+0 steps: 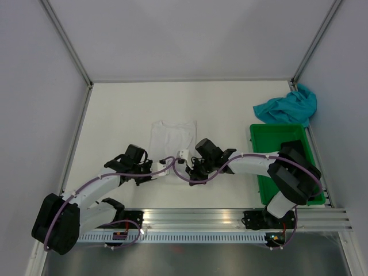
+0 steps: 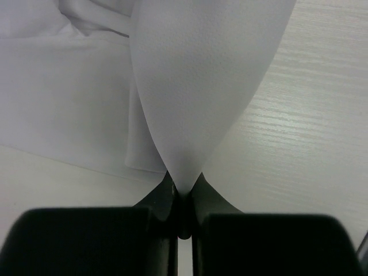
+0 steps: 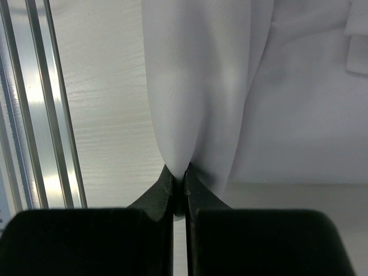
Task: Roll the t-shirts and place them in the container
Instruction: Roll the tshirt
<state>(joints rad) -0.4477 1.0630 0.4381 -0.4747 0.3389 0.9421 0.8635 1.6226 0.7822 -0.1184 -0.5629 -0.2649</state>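
- Lying flat on the table (image 1: 230, 109), a little left of centre, the white t-shirt (image 1: 172, 133) had its near edge drawn toward the two arms, and the rest of the cloth spread away from them.
- The left gripper (image 2: 183, 192) was clenched on the shirt's near left part. In its wrist view a fold of white cloth rose in a taut teardrop from between the pinched black jaws, with the looser body of the shirt lying on the table to one side.
- The right gripper (image 3: 179, 184) was clamped the same way on the near right part, with a lifted ridge of white cloth running straight out of its closed jaws.
- From above, the two grippers stood near each other, side by side at the shirt's near edge.
- The teal-blue t-shirt (image 1: 287, 106) lay bunched in the far right corner, well apart from both grippers and just beyond the far end of the green bin (image 1: 276, 126).
- The bin stood along the table's right side, with the right arm's upper body partly in front of it.
- An aluminium rail (image 1: 201, 217) ran along the near edge of the table by the arm bases.
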